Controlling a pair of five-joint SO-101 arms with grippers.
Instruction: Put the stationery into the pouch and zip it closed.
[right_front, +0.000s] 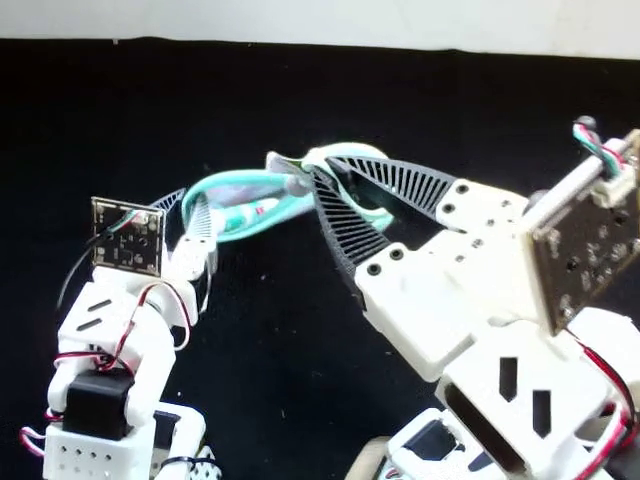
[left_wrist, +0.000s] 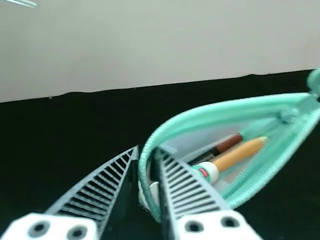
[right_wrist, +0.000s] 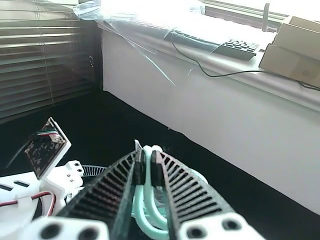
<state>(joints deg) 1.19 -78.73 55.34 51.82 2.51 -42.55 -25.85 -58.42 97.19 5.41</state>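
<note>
Mint-green fabric zip pouch (left_wrist: 225, 112), unzipped, is pinched at opposite ends by the left gripper (left_wrist: 146, 151) and right gripper (right_wrist: 145, 151), only the right one clamped tight.

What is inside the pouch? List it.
Inside the pouch: an orange pencil, a brown pen and a white-capped stick. Their other ends are hidden behind the left gripper.

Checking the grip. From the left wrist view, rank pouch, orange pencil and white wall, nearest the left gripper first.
1. pouch, its rim in the left gripper.
2. orange pencil, inside the pouch.
3. white wall, beyond the table.
</note>
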